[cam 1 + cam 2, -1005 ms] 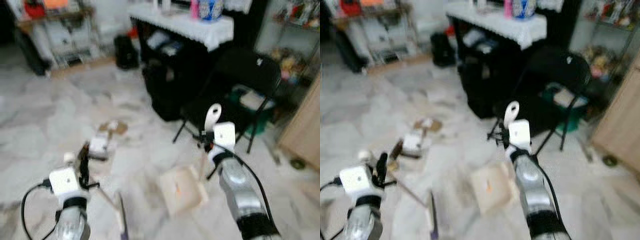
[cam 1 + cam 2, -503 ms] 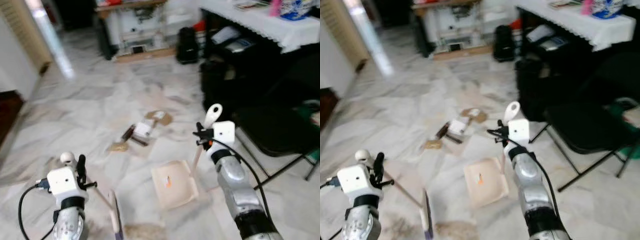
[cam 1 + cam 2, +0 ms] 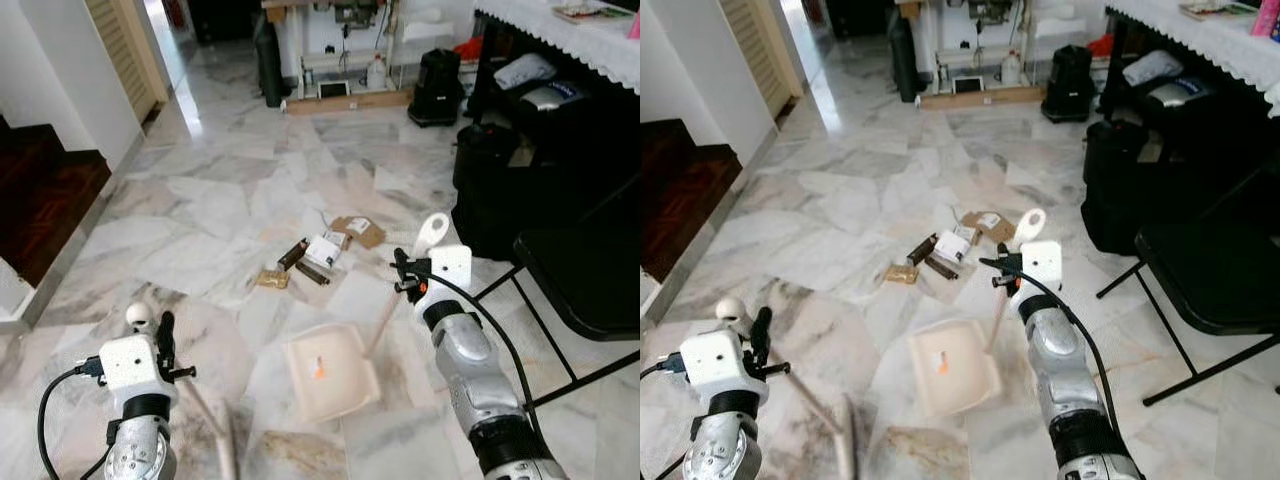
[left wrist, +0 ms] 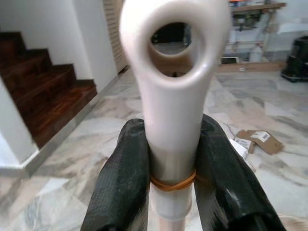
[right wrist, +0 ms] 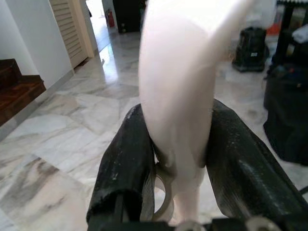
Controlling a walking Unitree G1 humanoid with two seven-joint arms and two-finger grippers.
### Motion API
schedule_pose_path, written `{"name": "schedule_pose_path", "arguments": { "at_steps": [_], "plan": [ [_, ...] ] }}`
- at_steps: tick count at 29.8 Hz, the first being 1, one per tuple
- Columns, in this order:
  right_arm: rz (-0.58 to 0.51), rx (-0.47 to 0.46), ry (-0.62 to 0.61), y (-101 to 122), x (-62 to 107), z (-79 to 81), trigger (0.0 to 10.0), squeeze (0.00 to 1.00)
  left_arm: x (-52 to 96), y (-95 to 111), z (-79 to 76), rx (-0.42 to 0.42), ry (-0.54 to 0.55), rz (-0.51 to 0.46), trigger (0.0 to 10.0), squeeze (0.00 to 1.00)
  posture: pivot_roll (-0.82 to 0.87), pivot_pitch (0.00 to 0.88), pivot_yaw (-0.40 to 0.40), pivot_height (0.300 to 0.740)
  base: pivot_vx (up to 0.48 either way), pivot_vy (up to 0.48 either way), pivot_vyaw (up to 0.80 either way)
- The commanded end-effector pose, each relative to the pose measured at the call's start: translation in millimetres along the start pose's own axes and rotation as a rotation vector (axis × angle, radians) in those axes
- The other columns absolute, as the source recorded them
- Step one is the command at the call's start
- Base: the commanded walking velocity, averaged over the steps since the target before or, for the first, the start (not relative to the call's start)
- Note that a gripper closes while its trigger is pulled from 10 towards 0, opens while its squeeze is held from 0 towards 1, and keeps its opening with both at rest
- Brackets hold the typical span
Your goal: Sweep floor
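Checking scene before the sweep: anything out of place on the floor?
Yes: a scatter of litter lies on the marble floor ahead of the dustpan, with flattened cardboard and small boxes and wrappers strewn loose. Nothing else stands out.

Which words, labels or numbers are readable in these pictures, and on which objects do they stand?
None can be read.
Flattened cardboard on the floor: a white label, print too small.
White packet beside it: dark marks, too blurred.
Dustpan: an orange mark, no legible text.
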State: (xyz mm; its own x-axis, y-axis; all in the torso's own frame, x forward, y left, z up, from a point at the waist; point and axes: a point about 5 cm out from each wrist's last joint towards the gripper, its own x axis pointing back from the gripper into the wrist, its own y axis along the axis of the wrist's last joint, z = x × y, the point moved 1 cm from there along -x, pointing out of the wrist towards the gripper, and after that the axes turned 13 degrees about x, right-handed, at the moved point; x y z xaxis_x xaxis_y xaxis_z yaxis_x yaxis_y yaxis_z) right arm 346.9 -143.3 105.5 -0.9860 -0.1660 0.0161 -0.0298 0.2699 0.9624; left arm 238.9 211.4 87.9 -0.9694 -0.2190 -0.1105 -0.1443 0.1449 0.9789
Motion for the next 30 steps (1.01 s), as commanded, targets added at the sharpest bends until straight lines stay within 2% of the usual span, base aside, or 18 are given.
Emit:
{"name": "schedule_pose_path", "arguments": {
  "at_steps": [1, 8, 14, 19, 25, 30],
  "plan": [
    [-0.050, 0.003, 0.002, 11, -5.1, 1.5, 10.0, 0.00, -5.5, 7, 5.5, -0.077, -0.021, -0.027, 10.0, 0.00, -0.25, 0.000, 0.073, 0.740, 0.000, 0.000, 0.00],
    [-0.052, 0.006, 0.019, 12, -6.8, 2.3, 10.0, 0.00, -10.3, 9, 8.1, -0.077, 0.003, -0.042, 10.0, 0.00, -0.27, 0.000, 0.052, 0.740, 0.000, 0.000, 0.00],
    [-0.059, 0.041, 0.061, 15, -8.8, -0.2, 10.0, 0.00, -9.9, 6, 0.8, -0.054, 0.021, -0.059, 10.0, 0.00, -0.28, 0.000, -0.005, 0.740, 0.000, 0.000, 0.00],
    [-0.069, 0.061, 0.090, 20, -11.9, -1.4, 10.0, 0.00, -8.4, 5, 2.0, -0.042, 0.058, -0.073, 10.0, 0.00, -0.29, 0.000, -0.041, 0.740, 0.000, 0.000, 0.00],
    [-0.069, 0.066, 0.100, 21, -13.5, -2.1, 10.0, 0.00, -8.2, 4, -1.7, -0.037, 0.065, -0.078, 10.0, 0.00, -0.29, 0.000, -0.048, 0.740, 0.000, 0.000, 0.00],
    [-0.064, 0.049, 0.102, 17, -12.3, 3.7, 10.0, 0.00, -8.6, 2, -8.2, -0.043, 0.042, -0.072, 10.0, 0.00, -0.27, 0.000, -0.014, 0.740, 0.000, 0.000, 0.00]
  ]
}}
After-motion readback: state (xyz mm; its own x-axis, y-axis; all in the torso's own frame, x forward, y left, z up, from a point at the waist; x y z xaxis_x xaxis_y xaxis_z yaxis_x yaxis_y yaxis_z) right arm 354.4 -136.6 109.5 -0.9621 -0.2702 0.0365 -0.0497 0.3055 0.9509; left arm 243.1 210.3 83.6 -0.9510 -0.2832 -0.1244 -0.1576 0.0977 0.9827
